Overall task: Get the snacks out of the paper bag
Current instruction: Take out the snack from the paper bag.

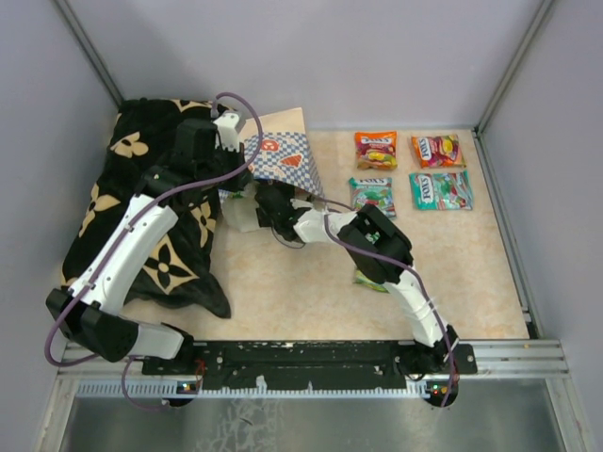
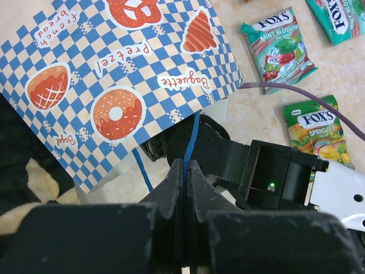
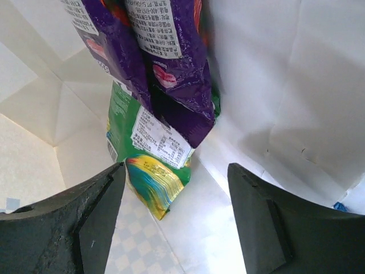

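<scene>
My right fingers (image 3: 108,191) were wide inside paper bag (image 1: 283,155), holding nothing. Dead ahead between them lay purple packet (image 3: 165,63) overlapping green packet (image 3: 149,165), long axes running away from me. My left fingers (image 2: 175,185) were pinched shut on bag's blue cord handle (image 2: 193,134).

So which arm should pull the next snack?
Right. The right gripper is open inside the paper bag, facing the purple packet; the left gripper is shut on the blue cord handle.

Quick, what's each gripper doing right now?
Left gripper: shut on the blue cord handle of the paper bag.
Right gripper: open inside the bag, either side of the green packet, nothing gripped.
</scene>
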Tool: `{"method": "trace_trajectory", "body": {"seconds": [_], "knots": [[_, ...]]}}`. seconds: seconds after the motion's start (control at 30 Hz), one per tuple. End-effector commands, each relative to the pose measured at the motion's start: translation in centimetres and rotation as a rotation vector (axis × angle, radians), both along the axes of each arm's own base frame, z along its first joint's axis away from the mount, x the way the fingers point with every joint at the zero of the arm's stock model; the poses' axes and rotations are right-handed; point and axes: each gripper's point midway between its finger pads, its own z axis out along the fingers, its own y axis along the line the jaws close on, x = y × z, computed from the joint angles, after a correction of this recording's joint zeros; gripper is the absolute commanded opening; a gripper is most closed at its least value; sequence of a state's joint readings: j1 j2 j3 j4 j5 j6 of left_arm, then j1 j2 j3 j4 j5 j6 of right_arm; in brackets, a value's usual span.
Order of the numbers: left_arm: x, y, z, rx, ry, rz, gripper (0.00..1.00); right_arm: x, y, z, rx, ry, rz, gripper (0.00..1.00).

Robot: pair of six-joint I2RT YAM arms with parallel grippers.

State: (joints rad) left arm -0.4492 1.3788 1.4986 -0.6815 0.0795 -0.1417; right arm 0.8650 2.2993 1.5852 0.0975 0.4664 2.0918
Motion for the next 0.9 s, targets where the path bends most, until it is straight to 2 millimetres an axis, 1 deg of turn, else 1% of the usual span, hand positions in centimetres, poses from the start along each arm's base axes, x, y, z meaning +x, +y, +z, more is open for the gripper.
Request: {"method": "trace_trajectory", "body": {"seconds": [0.0, 0.13, 0.23, 0.3, 0.43, 0.53, 0.67, 0.73, 0.87], "knots": [[-0.6, 0.0, 0.9, -0.013, -0.022, -0.015, 0.0, 2.2, 0.7, 5.5, 0.306, 0.001, -0.144, 0.73], [-0.5, 0.0, 1.0, -0.013, -0.02, -0.009, 0.0, 2.7, 2.6, 5.5, 0.336, 0.007, -0.122, 0.72], [-0.5, -0.1, 0.7, -0.013, -0.012, -0.015, 0.0, 3.1, 4.1, 5.9, 0.358, 0.003, -0.102, 0.72], [-0.4, -0.1, 0.6, -0.011, -0.009, -0.013, 0.0, 3.2, 4.6, 6.0, 0.354, 0.007, -0.095, 0.72], [-0.5, 0.0, 0.7, -0.004, -0.014, -0.011, 0.0, 2.7, 4.7, 5.4, 0.341, 0.019, -0.09, 0.72], [-0.5, 0.0, 0.6, -0.004, -0.011, -0.013, 0.0, 2.0, 4.5, 4.9, 0.33, 0.032, -0.084, 0.72], [-0.6, 0.1, 0.6, -0.001, -0.011, -0.014, 0.0, 0.5, 3.1, 4.5, 0.287, 0.038, -0.108, 0.71], [-0.6, 0.0, 0.7, -0.005, -0.012, -0.015, 0.0, 0.5, 2.9, 4.3, 0.279, 0.041, -0.119, 0.71], [-0.7, -0.1, 0.7, -0.008, -0.011, -0.02, 0.0, 0.9, 3.8, 3.7, 0.339, 0.043, -0.122, 0.68]]}}
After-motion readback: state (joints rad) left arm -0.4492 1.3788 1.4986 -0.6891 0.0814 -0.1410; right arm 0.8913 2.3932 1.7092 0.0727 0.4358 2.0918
